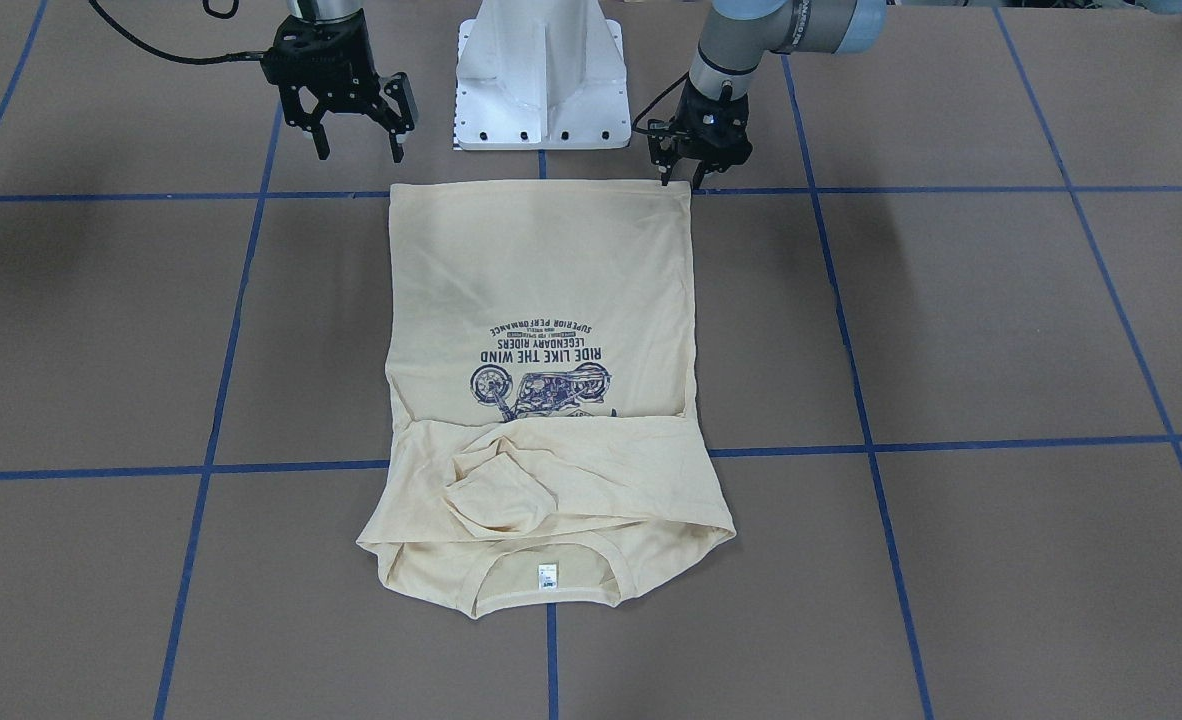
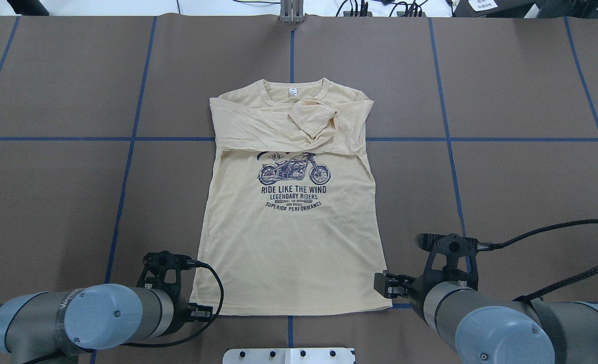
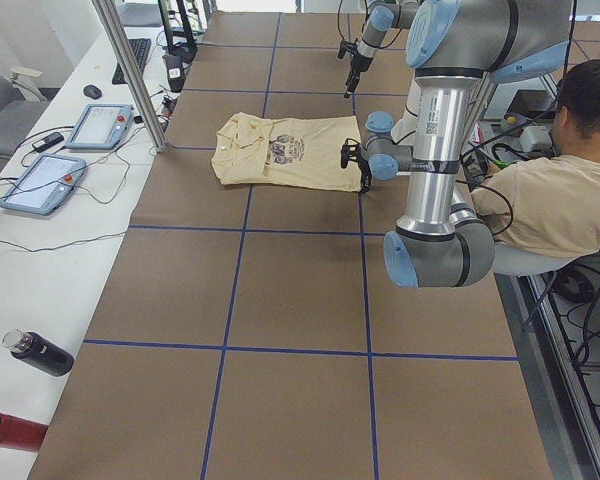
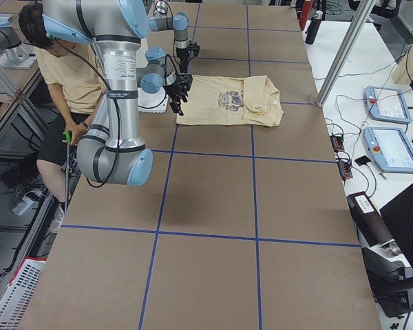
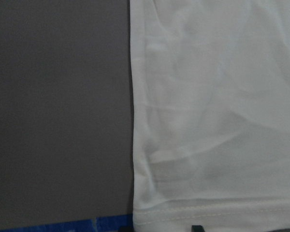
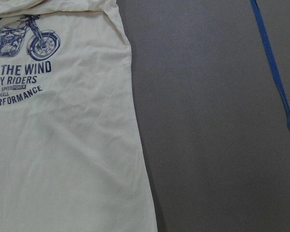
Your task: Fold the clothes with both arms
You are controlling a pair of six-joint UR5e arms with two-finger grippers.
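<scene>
Cream-yellow shirt (image 1: 541,300) is spread print-up on the brown bench (image 1: 1001,320), with an end effector at each end of its hem.

The shirt is laid at the middle of the bench, hem toward the white pedestal base (image 1: 539,75) and collar with its white neck label (image 1: 547,575) at the far end. Both sleeves are folded in across the chest, and the top of the navy motorcycle print (image 2: 294,177) is covered by them. The left end effector (image 1: 681,182) is lowered at one hem corner, its fingers seen with a narrow gap and nothing clamped. The right end effector (image 1: 359,150) is held above the bench beside the other corner, fingers spread wide and off the cloth.
</scene>
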